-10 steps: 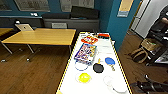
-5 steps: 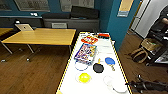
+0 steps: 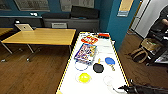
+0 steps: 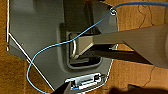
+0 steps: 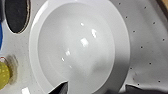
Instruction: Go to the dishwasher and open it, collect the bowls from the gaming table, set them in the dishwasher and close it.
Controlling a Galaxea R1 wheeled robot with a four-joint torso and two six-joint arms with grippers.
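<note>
We find the white bowl point(image 5: 80, 47) on the gaming desk's point(image 3: 105, 48) near end, toward its right edge, with our right claw point(image 3: 125, 88) just beside it. A yellow ball point(image 3: 84, 77) lies further left. Both claws look open.

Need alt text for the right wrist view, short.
A white bowl seen from directly above sits on the gaming table's white top dotted with small holes. A black paddle lies beside it at one edge, and part of a yellow ball shows nearby.
</note>
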